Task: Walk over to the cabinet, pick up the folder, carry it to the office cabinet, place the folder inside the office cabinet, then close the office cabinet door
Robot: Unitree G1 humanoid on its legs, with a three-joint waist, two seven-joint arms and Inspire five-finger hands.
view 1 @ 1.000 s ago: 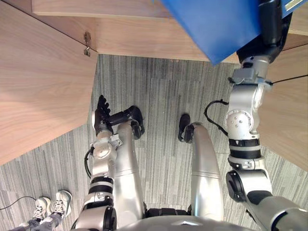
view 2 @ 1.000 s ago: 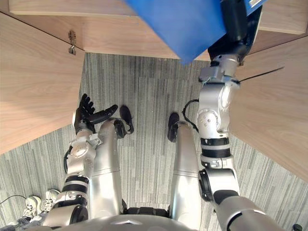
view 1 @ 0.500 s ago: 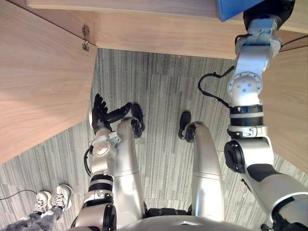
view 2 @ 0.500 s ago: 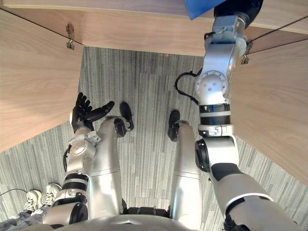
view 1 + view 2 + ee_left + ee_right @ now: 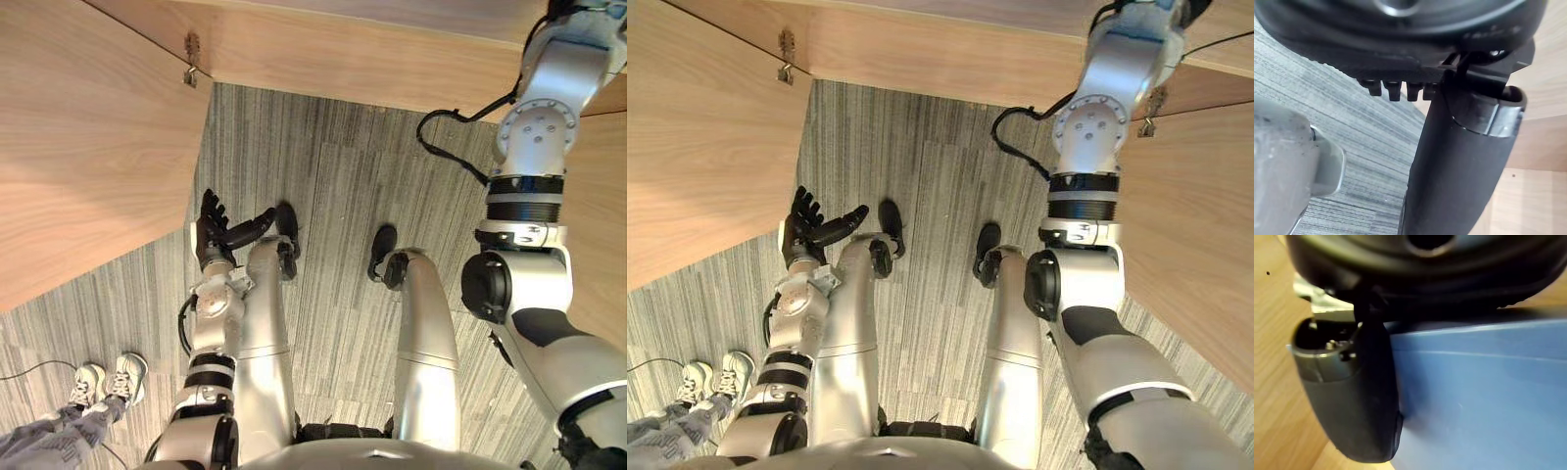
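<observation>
1. A person's white shoes (image 5: 106,384) stand on the grey carpet (image 5: 333,166) at my far left
2. Beside them, a wooden cabinet door (image 5: 88,147) stands open on its hinge (image 5: 191,73)
3. My left hand (image 5: 216,237) hangs low near that door, fingers loose and spread, holding nothing
4. My right hand (image 5: 1352,401) reaches up at the cabinet (image 5: 372,59), thumb clamped on the blue folder (image 5: 1479,401), gripping it against wood panelling
5. A second wooden door (image 5: 1185,225) stands open at the right

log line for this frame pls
right hand: thumb pinching folder, by cabinet wood | left hand: open, idle, low | door: open | folder: not released
</observation>
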